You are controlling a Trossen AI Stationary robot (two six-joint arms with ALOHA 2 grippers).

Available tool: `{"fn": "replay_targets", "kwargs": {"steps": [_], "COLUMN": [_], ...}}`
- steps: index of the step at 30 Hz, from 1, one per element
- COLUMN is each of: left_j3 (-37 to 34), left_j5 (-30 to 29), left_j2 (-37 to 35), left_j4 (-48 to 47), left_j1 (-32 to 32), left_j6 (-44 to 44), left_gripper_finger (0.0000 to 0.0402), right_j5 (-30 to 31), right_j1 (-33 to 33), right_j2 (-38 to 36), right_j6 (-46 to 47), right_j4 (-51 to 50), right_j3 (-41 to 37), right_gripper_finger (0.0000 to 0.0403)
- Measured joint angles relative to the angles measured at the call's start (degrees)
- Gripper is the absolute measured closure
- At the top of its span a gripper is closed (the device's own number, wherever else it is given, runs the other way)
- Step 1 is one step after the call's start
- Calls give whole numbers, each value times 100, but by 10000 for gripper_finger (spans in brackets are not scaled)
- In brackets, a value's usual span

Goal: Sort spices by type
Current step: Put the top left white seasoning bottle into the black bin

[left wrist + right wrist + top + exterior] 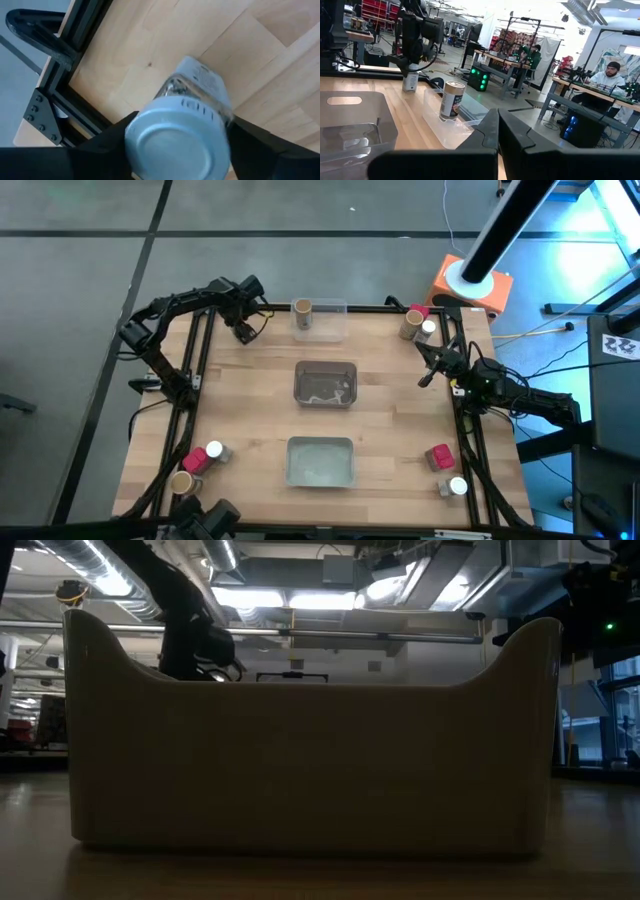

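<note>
At roughly 11 o'clock on the table [250, 390], near the far-left corner, the left gripper [243, 332] stands over a white-lidded jar [182, 137]. Left wrist view: the jar's round lid sits between the two dark fingers [107, 140], one on each side; whether the pads press the glass cannot be told. Right wrist view shows the same jar standing upright on the wood under that gripper, just outside the clear tray [322, 320].

Clear tray at 12 o'clock holds one tan-topped brown cylinder [302, 308], upright, at its left end.

Right gripper [428, 376] at about 3 o'clock, near the right edge, jaws pressed together with nothing between them (right wrist view).

Other spices:
- 1 o'clock corner: a brown cylinder [409, 327], a red-pink box [418, 312] and a white-lidded jar [429, 328], clustered close.
- 5 o'clock corner: a red-pink box [439, 456] with a white-lidded jar [455, 487] just nearer the front edge.
- 7 o'clock corner: a red-pink box [194, 462], a white-lidded jar [214, 451] beside it, a tan-topped cylinder [181, 482] toward the front.

Two grey trays on the centre line: one at table centre [325, 383], one toward 6 o'clock [320, 461]. No spices in either. Low view is filled by the wall of the nearer grey tray.

People sit at benches in the room behind [609, 75].
</note>
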Motion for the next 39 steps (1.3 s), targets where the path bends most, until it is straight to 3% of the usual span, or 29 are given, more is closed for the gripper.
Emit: {"fn": "replay_targets", "kwargs": {"steps": [6, 20, 28, 39], "left_j3": [17, 857, 1786, 2655], "left_j5": [-24, 6, -4, 2], "left_j2": [-11, 17, 9, 2], "left_j4": [2, -520, -1055, -978], "left_j1": [-108, -1237, -2156, -3707], "left_j6": [-78, -736, -1082, -1459], "left_gripper_finger": [208, 213, 216, 216], "right_j5": [0, 0, 0, -26], "right_j1": [1, -1, 1, 1], "right_j2": [1, -1, -1, -1], "right_j6": [2, 109, 144, 384], "right_j4": [-9, 0, -9, -11], "right_j3": [0, 0, 0, 0], "right_gripper_finger": [396, 396, 396, 396]}}
